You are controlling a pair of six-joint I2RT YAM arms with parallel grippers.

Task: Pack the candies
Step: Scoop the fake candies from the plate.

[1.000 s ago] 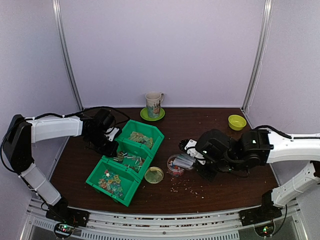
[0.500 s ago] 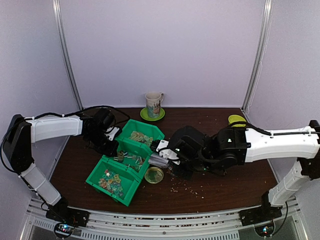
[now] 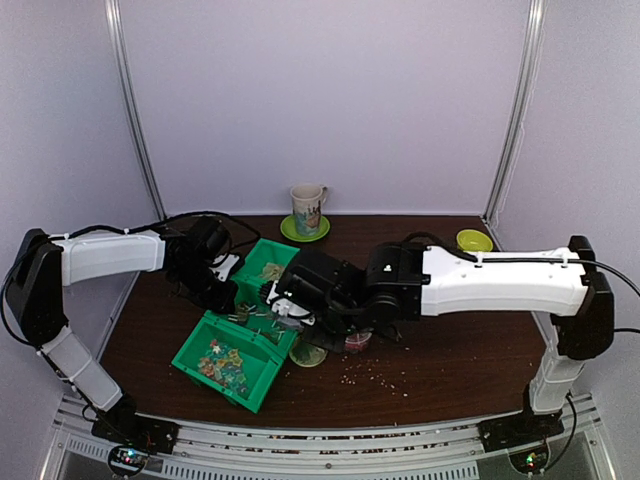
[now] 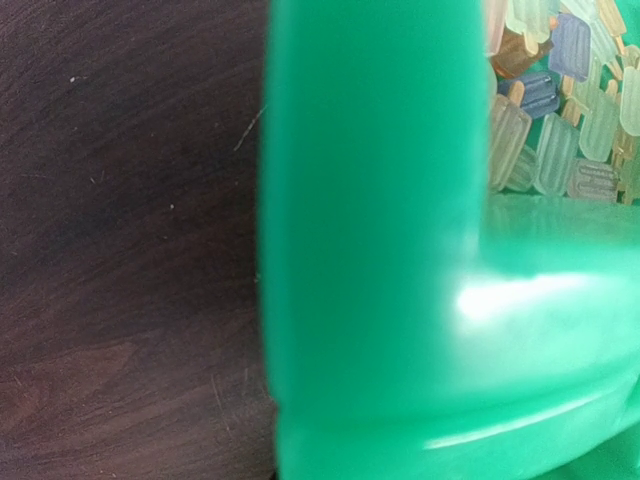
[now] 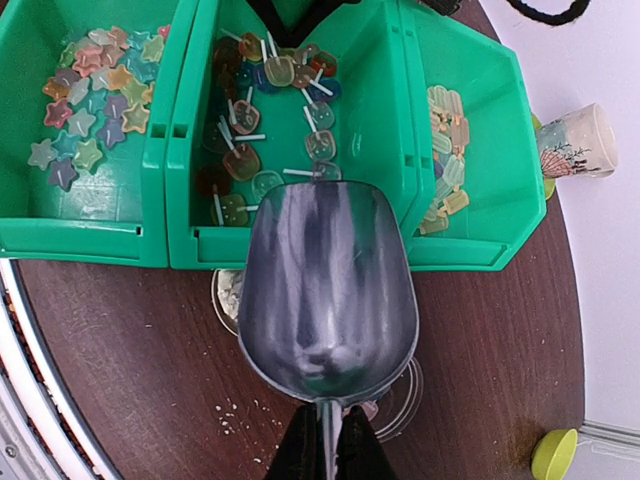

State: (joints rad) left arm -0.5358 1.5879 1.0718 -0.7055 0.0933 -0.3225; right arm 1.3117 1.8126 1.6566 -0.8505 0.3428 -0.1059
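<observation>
While the right arm stretches across toward the left half of the worktop (image 3: pixel 450 350), we see the right pincer (image 5: pixel 325 448) clamped on the thin handle of a metal scoop (image 5: pixel 328 290). The scoop hangs with its mouth over one wall of the lollipop bin (image 5: pixel 212 245), and its bowl shows bare metal.

Three green bins sit in a slanting row left of centre. The star bin (image 5: pixel 80 240) is nearest the front edge, the lollipop bin is in the middle, and the ice-lolly bin (image 5: pixel 460 250) is toward the back.

Under the scoop, just beside the lollipop bin, lies a round tan lid (image 5: pixel 228 295). A clear tub (image 5: pixel 405 395) sits next to it, half hidden by the arm, with coloured bits inside.

And the candies (image 3: pixel 372 376)? We spot tiny loose pieces scattered on the bare wood toward the front edge, just right of the lid.

Over on the left, the left pincer (image 3: pixel 222 278) sits at the left end of the lollipop bin. Green plastic fills much of its own camera view and hides the fingers. It is closed together, though we cannot tell whether it pinches the wall.

A cup (image 3: pixel 308 208) stands on a green saucer (image 3: pixel 305 232) at the back edge, and a yellow-green bowl (image 3: pixel 474 241) sits near the back right corner.
</observation>
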